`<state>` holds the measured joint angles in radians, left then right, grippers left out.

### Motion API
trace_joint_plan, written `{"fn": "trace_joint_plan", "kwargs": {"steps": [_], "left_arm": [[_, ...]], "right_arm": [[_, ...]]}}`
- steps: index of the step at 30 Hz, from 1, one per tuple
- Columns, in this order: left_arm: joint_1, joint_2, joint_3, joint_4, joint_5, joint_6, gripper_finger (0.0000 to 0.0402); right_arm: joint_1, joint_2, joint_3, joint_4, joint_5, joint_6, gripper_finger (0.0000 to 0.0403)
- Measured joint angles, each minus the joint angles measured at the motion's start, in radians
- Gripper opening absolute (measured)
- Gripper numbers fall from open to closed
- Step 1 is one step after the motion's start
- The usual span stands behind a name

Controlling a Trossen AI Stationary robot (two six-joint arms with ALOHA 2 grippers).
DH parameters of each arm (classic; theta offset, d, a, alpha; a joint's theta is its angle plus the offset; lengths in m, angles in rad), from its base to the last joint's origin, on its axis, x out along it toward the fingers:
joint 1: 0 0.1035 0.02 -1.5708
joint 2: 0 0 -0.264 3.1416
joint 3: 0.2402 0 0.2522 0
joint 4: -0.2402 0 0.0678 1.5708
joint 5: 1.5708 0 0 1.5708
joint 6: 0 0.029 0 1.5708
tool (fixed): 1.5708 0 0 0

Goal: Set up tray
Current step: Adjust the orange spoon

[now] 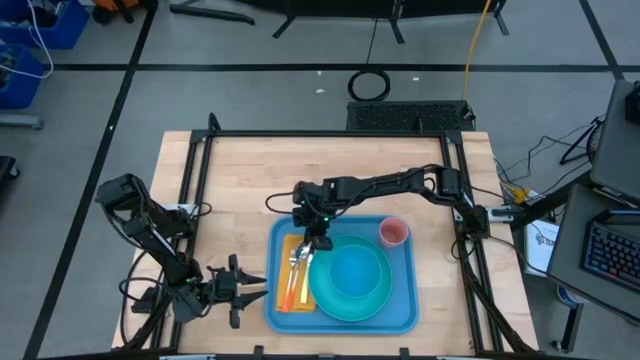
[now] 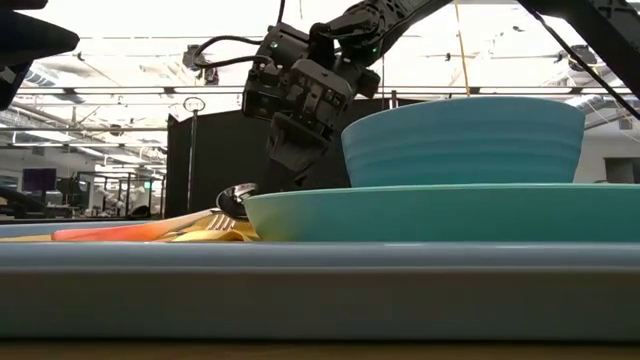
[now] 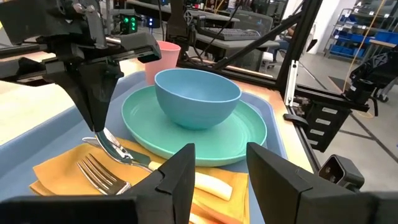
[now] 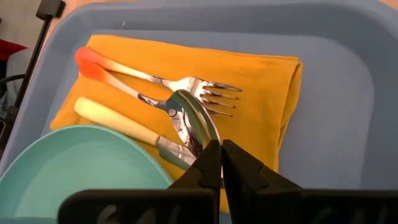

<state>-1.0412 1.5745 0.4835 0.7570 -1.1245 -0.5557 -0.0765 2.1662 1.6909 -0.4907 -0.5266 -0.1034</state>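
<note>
Right gripper [image 4: 222,163] closed, tip-down over spoon [image 4: 193,127] on tray [image 1: 400,315], left gripper [image 3: 221,171] parted.

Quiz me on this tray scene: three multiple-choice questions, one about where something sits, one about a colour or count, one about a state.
1. Where is the blue bowl?
A. on the round teal plate
B. on the bare wooden table
C. inside the pink cup

2. What colour is the cloth napkin under the cutlery?
A. white
B. yellow-orange
C. green

3. How is the right gripper?
A. wide open
B. shut, over the metal spoon
C. holding the bowl

Answers:
1 A, the bowl stands on the plate in the large blue plastic tray.
2 B, the right wrist view shows it.
3 B, its fingers meet.
</note>
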Motion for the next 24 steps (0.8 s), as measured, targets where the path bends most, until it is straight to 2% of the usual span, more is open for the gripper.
{"fn": "trace_joint_plan", "kwargs": {"steps": [24], "left_arm": [[0.000,0.000,0.000,0.001,0.001,-0.004,0.0147]], "right_arm": [[0.002,0.000,0.000,-0.005,0.002,0.012,0.0012]]}}
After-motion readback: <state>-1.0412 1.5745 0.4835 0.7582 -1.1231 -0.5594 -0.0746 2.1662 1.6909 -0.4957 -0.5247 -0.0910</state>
